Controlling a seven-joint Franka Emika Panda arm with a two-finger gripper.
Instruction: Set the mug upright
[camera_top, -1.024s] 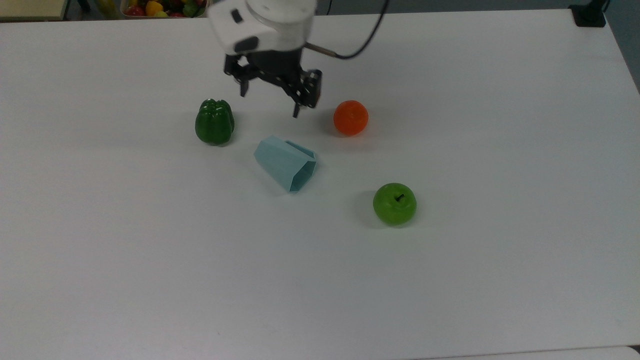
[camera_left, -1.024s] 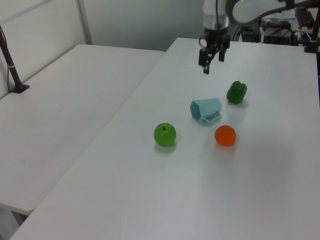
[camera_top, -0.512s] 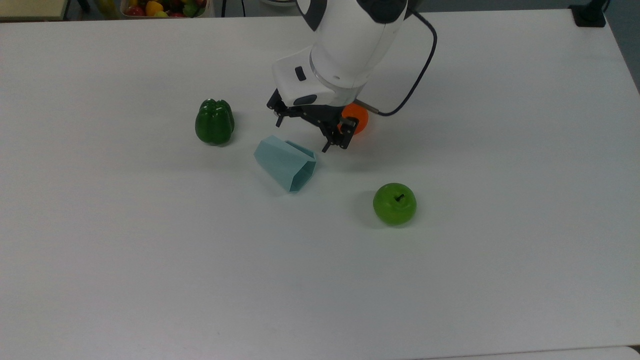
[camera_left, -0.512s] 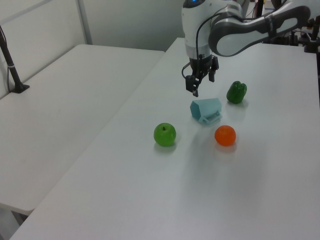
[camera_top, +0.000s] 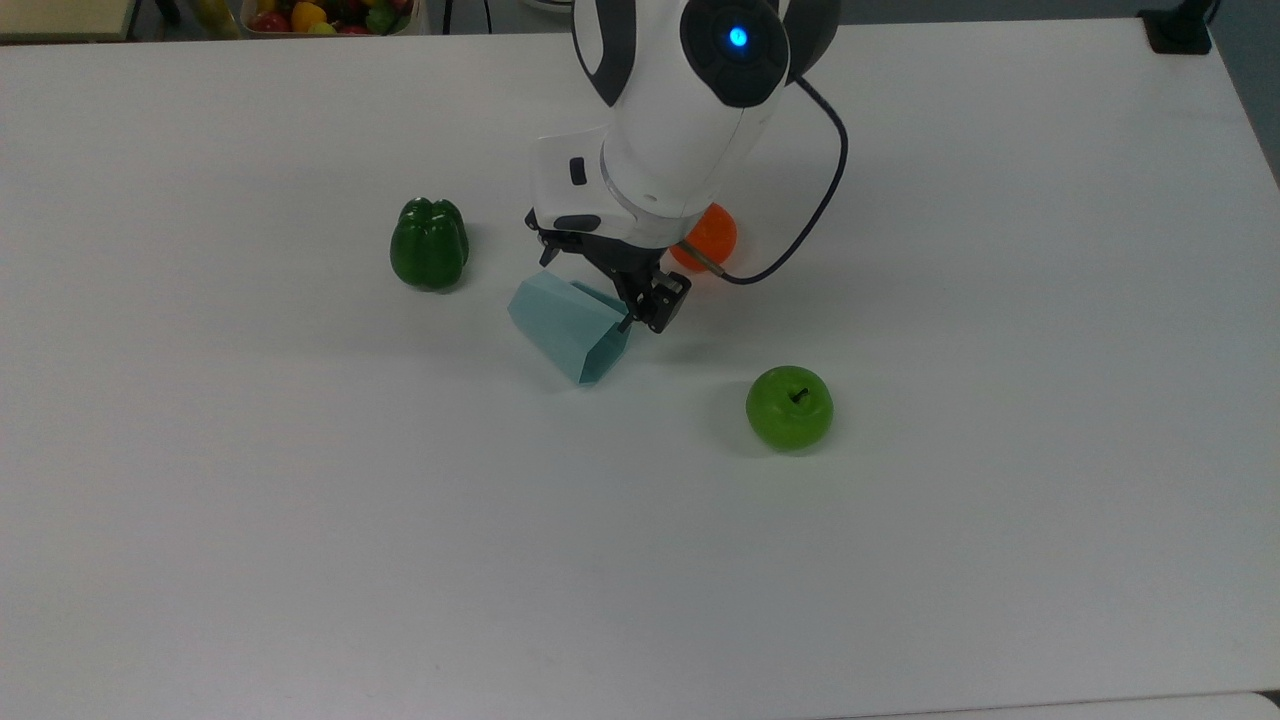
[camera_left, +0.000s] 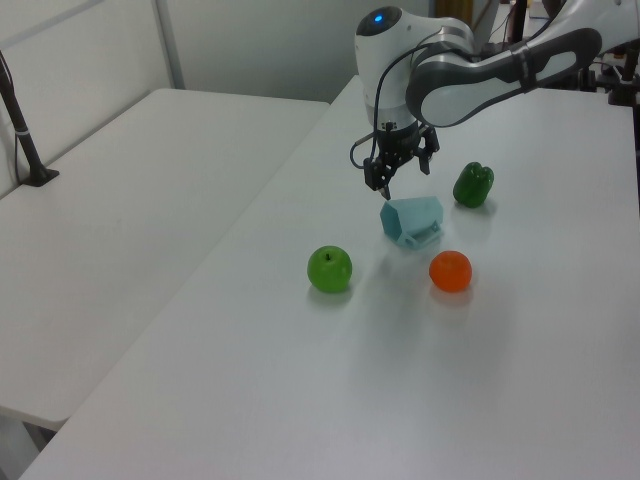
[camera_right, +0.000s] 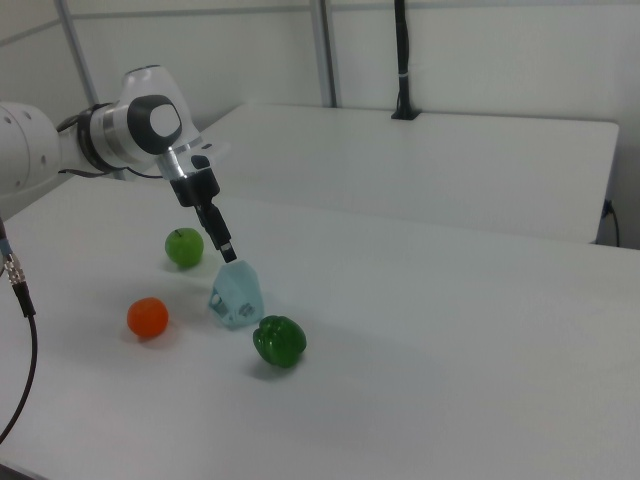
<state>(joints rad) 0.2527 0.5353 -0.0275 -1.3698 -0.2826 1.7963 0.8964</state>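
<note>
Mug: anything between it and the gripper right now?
Nothing visible. The gripper hangs just above the mug, which lies on its side. The pepper, orange and apple sit off to the sides, clear of that gap.

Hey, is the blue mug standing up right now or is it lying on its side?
On its side. The mug lies on the table, its hexagonal rim facing sideways in the top view.

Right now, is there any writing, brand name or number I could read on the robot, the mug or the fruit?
None: no readable text in these pictures.
The arm bears a round blue light, no letters.
The mug, pepper, orange and apple are plain.
The table carries no label or sign.
</note>
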